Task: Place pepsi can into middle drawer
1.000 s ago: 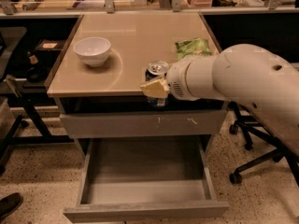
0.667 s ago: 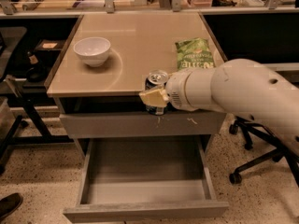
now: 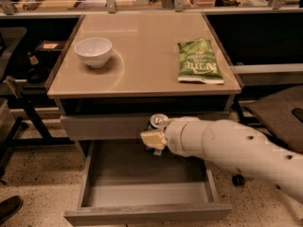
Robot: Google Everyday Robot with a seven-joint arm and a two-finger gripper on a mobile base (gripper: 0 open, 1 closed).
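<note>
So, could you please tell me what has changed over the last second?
The gripper, shut on the pepsi can, moved down from the tabletop edge to just over the open middle drawer. The white bowl and green chip bag stayed put.

A white robot arm extended in from the right. Its gripper clasped the pepsi can above the far end of the open middle drawer. On the tan cabinet top sat a white bowl at left and a green chip bag at right.
</note>
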